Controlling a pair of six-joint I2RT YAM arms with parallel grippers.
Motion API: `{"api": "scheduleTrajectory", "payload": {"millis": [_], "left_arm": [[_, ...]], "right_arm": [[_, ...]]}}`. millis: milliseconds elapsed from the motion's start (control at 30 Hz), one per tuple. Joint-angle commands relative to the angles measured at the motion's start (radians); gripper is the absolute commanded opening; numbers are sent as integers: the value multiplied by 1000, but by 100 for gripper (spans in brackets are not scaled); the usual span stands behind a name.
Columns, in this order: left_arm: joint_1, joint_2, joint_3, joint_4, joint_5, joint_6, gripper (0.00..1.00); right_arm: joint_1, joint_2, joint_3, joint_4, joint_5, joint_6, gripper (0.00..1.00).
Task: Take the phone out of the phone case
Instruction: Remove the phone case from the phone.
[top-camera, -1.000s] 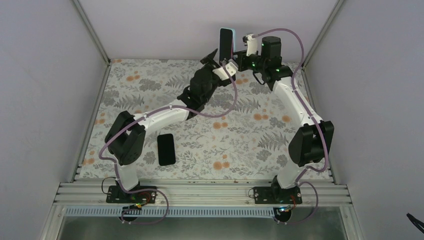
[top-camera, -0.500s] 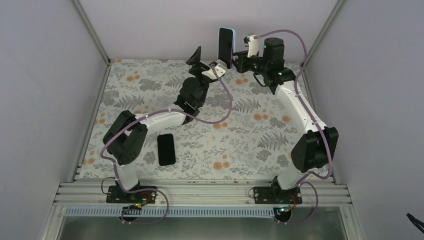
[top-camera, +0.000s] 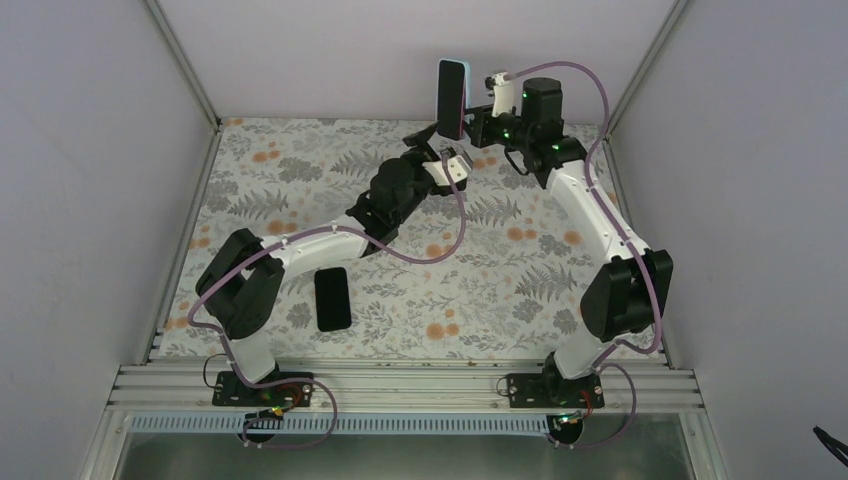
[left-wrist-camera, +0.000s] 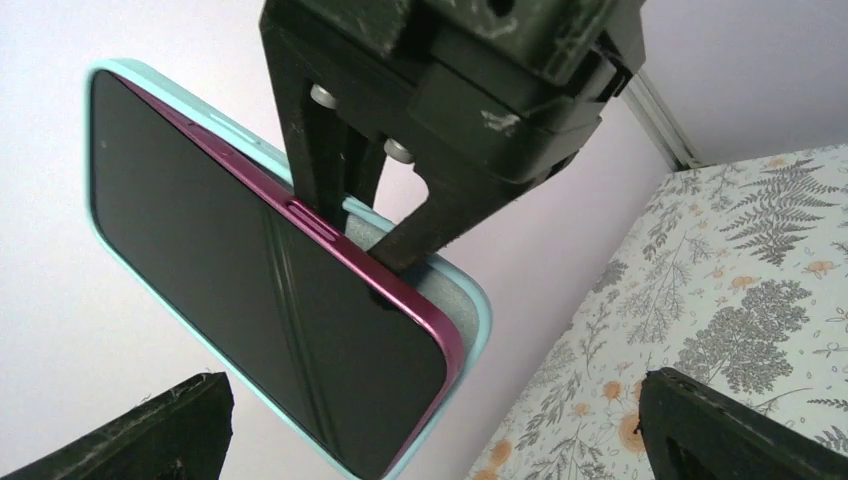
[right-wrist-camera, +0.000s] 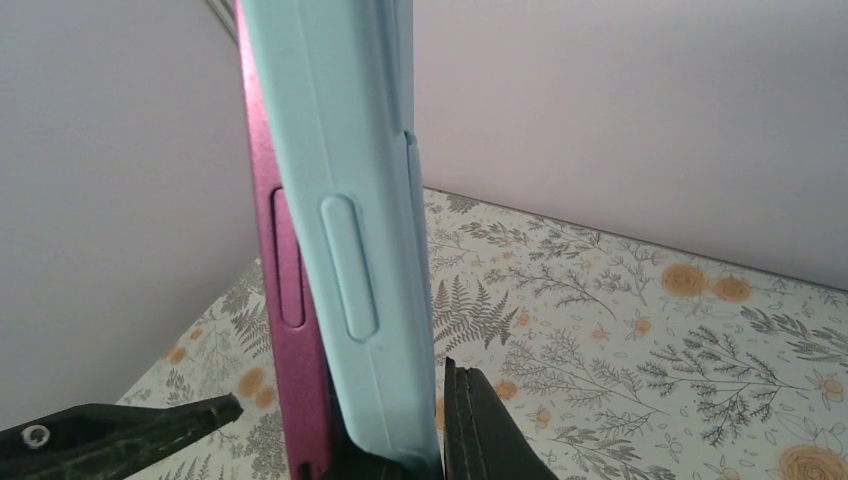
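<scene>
My right gripper (top-camera: 468, 122) is shut on the light-blue phone case (top-camera: 455, 63) and holds it upright, high at the back of the table. The phone (top-camera: 451, 95), with a black screen and a magenta frame (left-wrist-camera: 420, 310), stands partly peeled out of the case (left-wrist-camera: 470, 305). One right finger (left-wrist-camera: 425, 220) sits in the gap between them. In the right wrist view the phone (right-wrist-camera: 278, 260) stands left of the case (right-wrist-camera: 365, 200), with a finger (right-wrist-camera: 490, 425) behind the case. My left gripper (top-camera: 432, 138) is open just below and in front of the phone, touching nothing; its fingers (left-wrist-camera: 170, 425) spread wide.
A second black phone (top-camera: 332, 298) lies flat on the floral table mat (top-camera: 520, 280) near the left arm's base. Grey walls close in the back and sides. The left gripper's fingertip (right-wrist-camera: 110, 432) shows low in the right wrist view.
My left gripper swung left and away from the phone, then came back lower, under the held phone. The right gripper kept the case nearly still.
</scene>
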Motion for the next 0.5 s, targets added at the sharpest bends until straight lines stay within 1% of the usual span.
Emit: {"api": "scheduleTrajectory", "payload": {"millis": [0,100,267,467], "left_arm": [[-3,6,32,-20,21,-40,100],[-3,20,49,5,-23,-44,100],[-3,20,57,31,-56,-43,100],[1,33,78,69,-108,2,100]], "right_arm": [[7,-19,39,66,-22,12,3],[9,-25,38,65,-23,6,3],[11,-21,38,66,-22,4,3],[16,-14,38,68,-33,7,3]]}}
